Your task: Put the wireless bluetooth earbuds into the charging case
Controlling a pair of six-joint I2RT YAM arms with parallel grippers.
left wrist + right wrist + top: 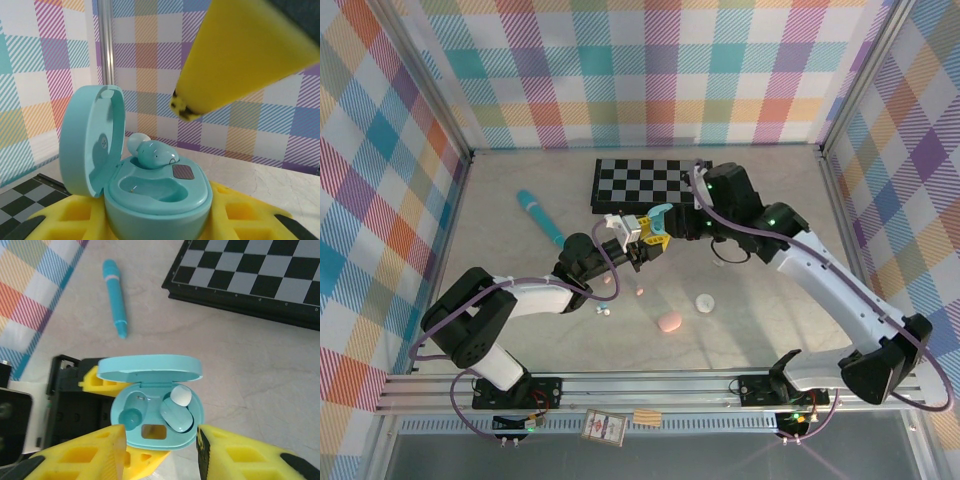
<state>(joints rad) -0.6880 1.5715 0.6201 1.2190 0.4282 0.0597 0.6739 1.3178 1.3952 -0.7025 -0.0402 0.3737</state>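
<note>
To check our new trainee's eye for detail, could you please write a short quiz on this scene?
1. True or false: the pale teal plastic charging case has its lid shut.
2. What holds that case? A) the left gripper; B) a human hand; C) a wooden stand.
3. How many earbuds sit inside the case?
Key: 1 false, the lid stands open; 2 A; 3 one, a small teal earbud with a white tip, the other socket empty.
</note>
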